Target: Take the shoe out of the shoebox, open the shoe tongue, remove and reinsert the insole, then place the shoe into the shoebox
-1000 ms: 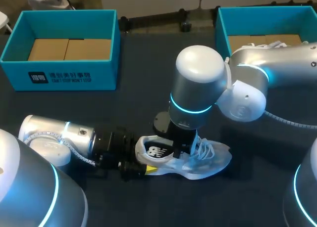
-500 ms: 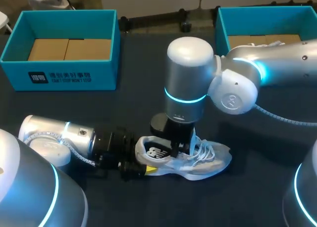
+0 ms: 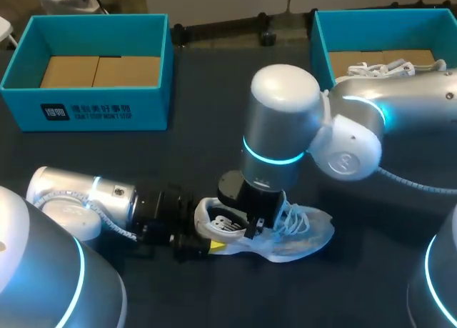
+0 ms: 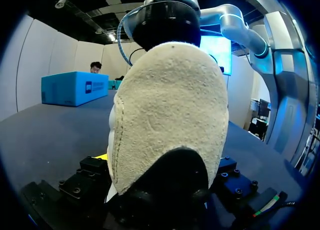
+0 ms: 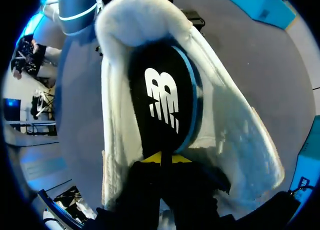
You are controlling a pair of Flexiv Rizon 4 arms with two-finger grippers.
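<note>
Nearest: found the left pincer (image 3: 206, 236) low over the counter (image 3: 207, 156), in from the near left, clenched on the heel of the shoe (image 3: 296, 231). (Pale suede heel fills its wrist view, with one yellow tip hard against the side. Far tip hidden, so grip judged, not fully seen.) Noted the shoe upright on its sole on the counter, toe to the right, outside both boxes.

Just beyond: logged the right pincer (image 5: 161, 160) reaching straight down into the shoe's mouth, yellow tips pinched together on an edge of the black insole (image 5: 162, 102). Caught a blue rim along one side of the insole in the wrist view. Looks raised off the shoe bed, with the heel end inside the collar.

Change over the last second: watched the right arm swing left, then back again. Had the insole logo plain and flat in the heel opening from overhead a second ago. Can still make it out there now, but tilted. Saw no shift in the shoe or the left pincer.

Meaning (a judgement): removal step under way, with the insole breaking loose but not yet out. Reinsertion and boxing left to do.

Farthest: marked the left box (image 3: 86, 110) and right box (image 3: 319, 42) along the far edge, well apart from the shoe. Spotted white laces (image 3: 378, 69) of something lying in the right box.
</note>
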